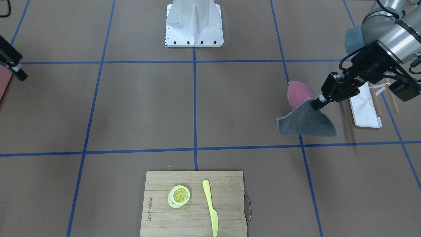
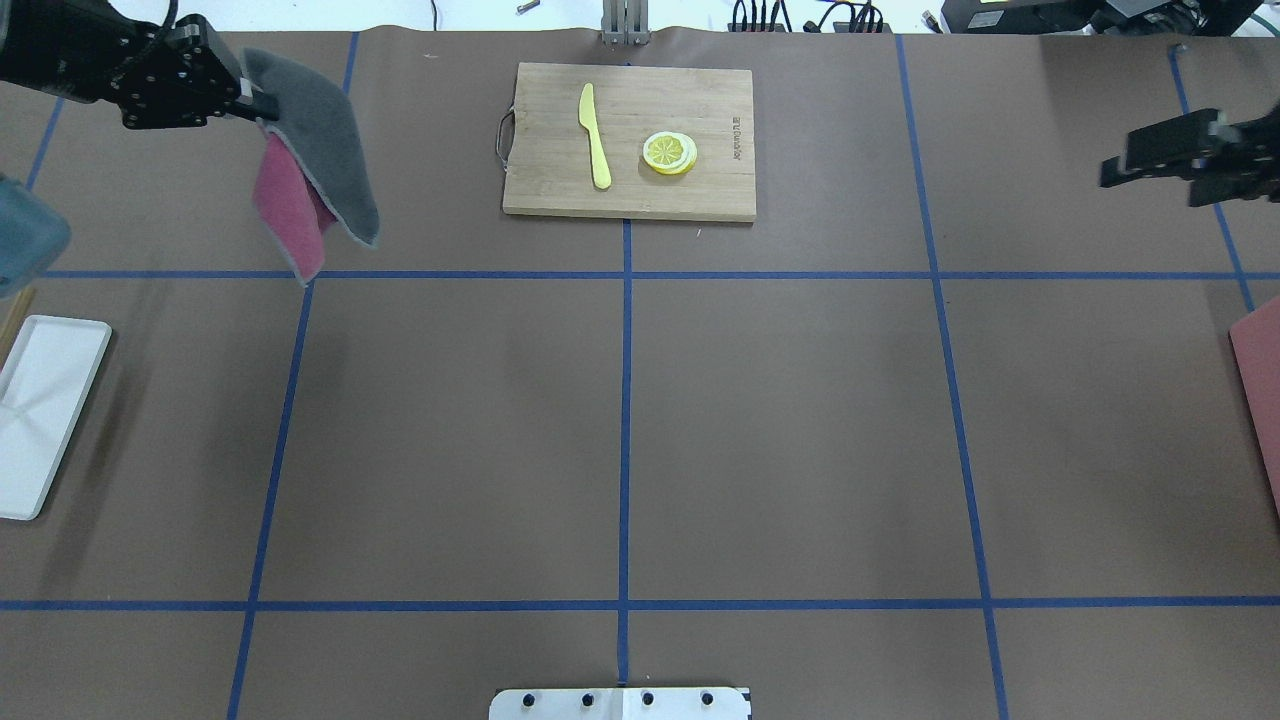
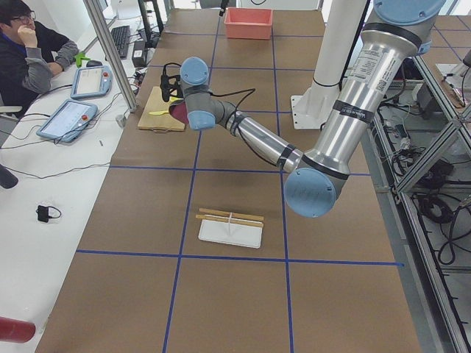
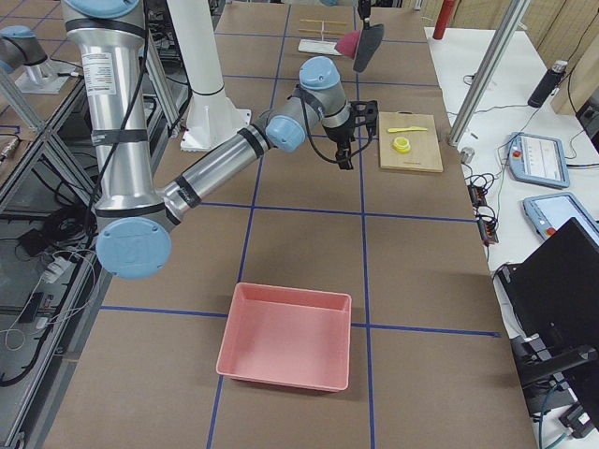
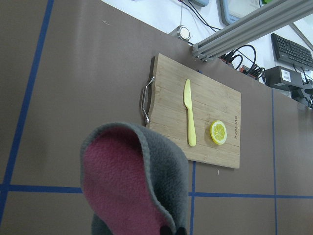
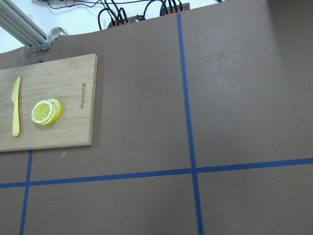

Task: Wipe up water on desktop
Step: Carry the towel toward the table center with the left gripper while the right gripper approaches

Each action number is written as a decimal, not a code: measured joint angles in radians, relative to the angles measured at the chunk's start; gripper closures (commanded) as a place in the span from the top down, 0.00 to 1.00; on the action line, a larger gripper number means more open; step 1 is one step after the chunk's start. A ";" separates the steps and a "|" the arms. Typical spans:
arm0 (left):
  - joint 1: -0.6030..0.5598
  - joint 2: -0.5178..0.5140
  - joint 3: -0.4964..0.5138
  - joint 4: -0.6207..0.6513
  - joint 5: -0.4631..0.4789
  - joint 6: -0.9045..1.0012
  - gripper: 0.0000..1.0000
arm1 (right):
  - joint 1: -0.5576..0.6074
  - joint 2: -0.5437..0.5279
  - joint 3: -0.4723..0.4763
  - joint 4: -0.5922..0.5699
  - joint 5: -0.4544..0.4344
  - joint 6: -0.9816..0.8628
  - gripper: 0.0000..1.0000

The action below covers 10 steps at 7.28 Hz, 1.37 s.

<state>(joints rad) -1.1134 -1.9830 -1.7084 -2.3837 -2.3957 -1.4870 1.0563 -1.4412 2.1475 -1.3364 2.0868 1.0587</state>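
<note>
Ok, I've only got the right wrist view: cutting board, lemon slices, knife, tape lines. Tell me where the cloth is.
Observer: The left gripper is shut on the cloth, which hangs above the desktop, beside the handle end of the cutting board.
Operator: Describe the cloth.
Observer: Grey on one face, pink on the other, folded over.
Operator: List what else is on the table.
Observer: A white tray at the robot's left end and a pink bin at its right end.
</note>
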 measured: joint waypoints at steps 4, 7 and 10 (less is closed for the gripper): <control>0.118 -0.141 -0.002 0.016 0.092 -0.341 0.00 | -0.315 0.192 -0.004 0.005 -0.317 0.133 1.00; 0.218 -0.213 -0.008 0.017 0.212 -0.507 0.00 | -0.539 0.259 -0.007 -0.006 -0.642 0.070 0.99; 0.266 -0.239 -0.032 0.017 0.261 -0.579 0.00 | -0.681 0.271 -0.026 -0.032 -0.900 -0.115 0.99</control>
<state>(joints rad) -0.8470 -2.2222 -1.7402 -2.3669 -2.1349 -2.0659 0.3758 -1.1706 2.1211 -1.3685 1.1863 0.9433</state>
